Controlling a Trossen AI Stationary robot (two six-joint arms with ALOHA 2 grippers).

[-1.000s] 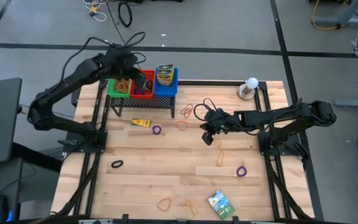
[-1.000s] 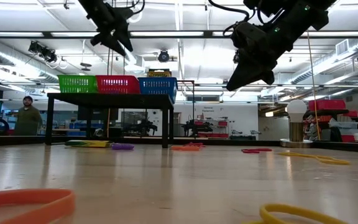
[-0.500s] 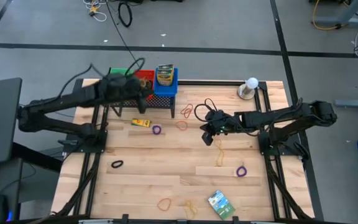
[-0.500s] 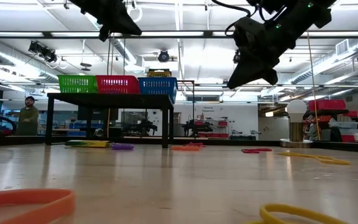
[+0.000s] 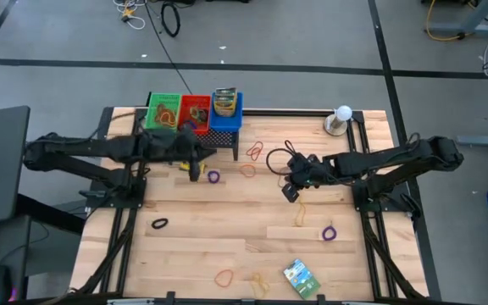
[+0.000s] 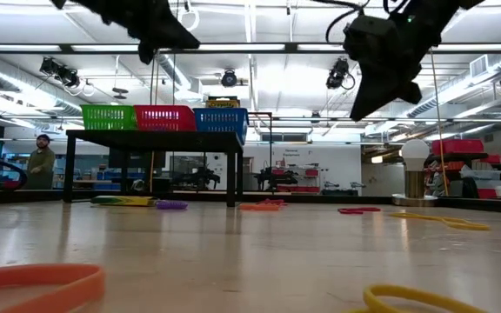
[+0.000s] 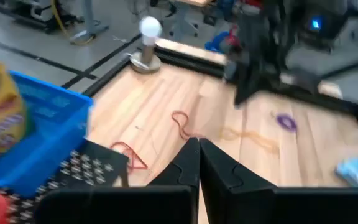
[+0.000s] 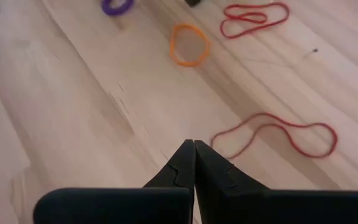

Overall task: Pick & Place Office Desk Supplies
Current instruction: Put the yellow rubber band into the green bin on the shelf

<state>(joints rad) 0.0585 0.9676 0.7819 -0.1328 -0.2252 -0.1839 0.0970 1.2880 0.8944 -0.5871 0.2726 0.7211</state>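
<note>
My left gripper [image 5: 196, 169] is shut and empty, up in the air just in front of the black rack and over a yellow crayon box [image 5: 185, 167] that lies flat on the table. Its fingertips [image 7: 197, 146] are closed with nothing between them. My right gripper [image 5: 289, 190] is shut and empty too, hovering above the table's middle [image 8: 194, 146]. Below it a long red rubber band [image 8: 272, 134] lies flat. An orange band [image 5: 248, 170], a purple band [image 5: 214, 176] and red bands [image 5: 255, 151] lie between the two grippers.
Green [image 5: 163, 112], red [image 5: 195, 112] and blue [image 5: 225, 108] bins sit on the black rack at the far left. A white ball on a base [image 5: 341, 119] stands far right. A black band [image 5: 159, 224], tan band [image 5: 299, 212], purple band [image 5: 329, 233] and green packet [image 5: 299, 275] lie nearer.
My left gripper has come away from above the bins, moving toward the table's near edge and down past the front of the rack, to a spot over the crayon box. My right gripper has shifted a little toward the table's right edge.
</note>
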